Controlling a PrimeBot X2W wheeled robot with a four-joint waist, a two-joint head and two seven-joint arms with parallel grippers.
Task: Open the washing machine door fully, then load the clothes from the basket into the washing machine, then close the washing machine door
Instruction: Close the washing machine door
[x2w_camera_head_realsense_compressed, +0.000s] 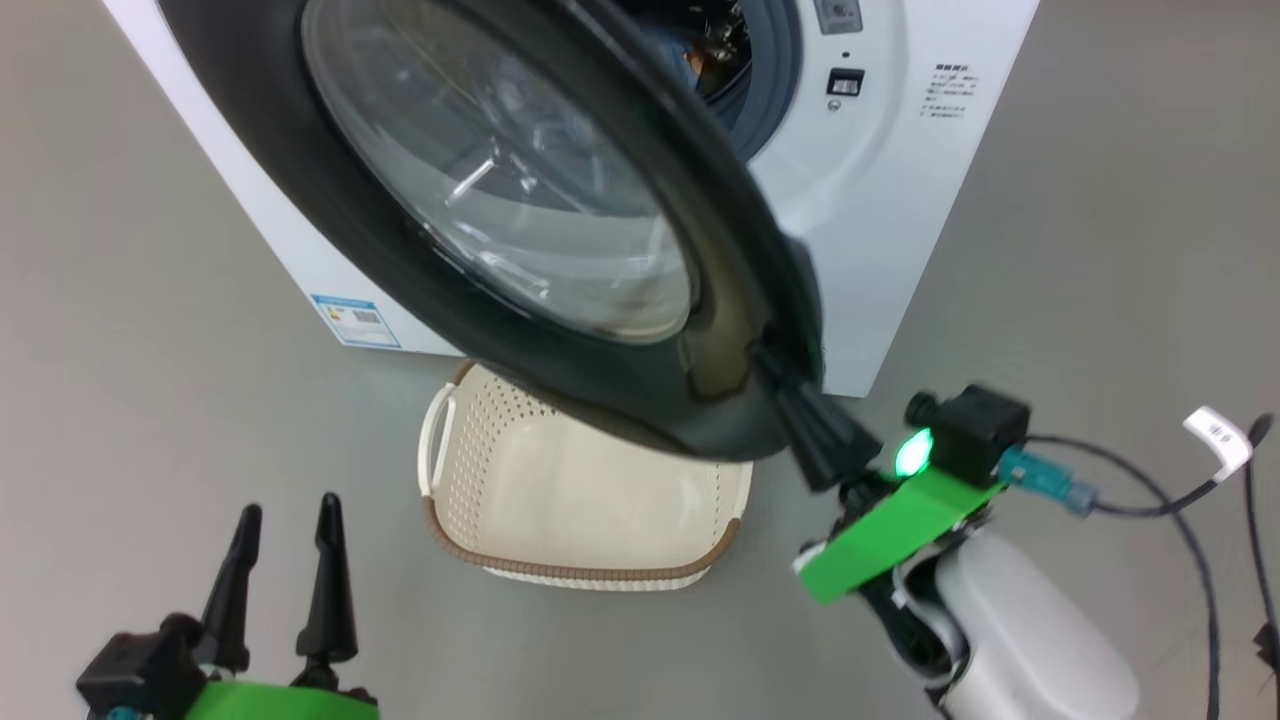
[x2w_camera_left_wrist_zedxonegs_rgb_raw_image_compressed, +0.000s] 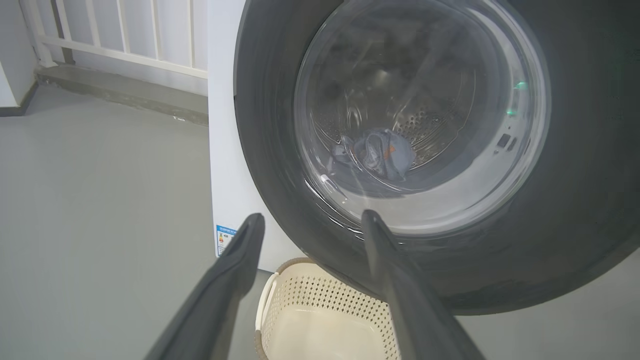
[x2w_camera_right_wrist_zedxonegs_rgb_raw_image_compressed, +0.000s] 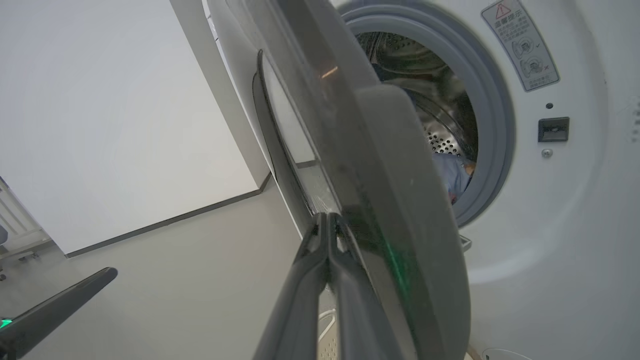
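Head view: right hand (x2w_camera_head_realsense_compressed: 778, 368) (pinched) against washing machine door (x2w_camera_head_realsense_compressed: 320, 190) edge.

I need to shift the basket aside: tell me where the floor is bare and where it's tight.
Bare floor lies left of the basket, between the machine and the left fingers. Crowded: the door hangs over the basket, the right fingers shut at its edge; cables trail on the floor at right.

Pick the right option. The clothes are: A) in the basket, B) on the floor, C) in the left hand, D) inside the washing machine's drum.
D: the clothes lie in the drum, seen through the washing machine door, and the basket has a bare bottom.
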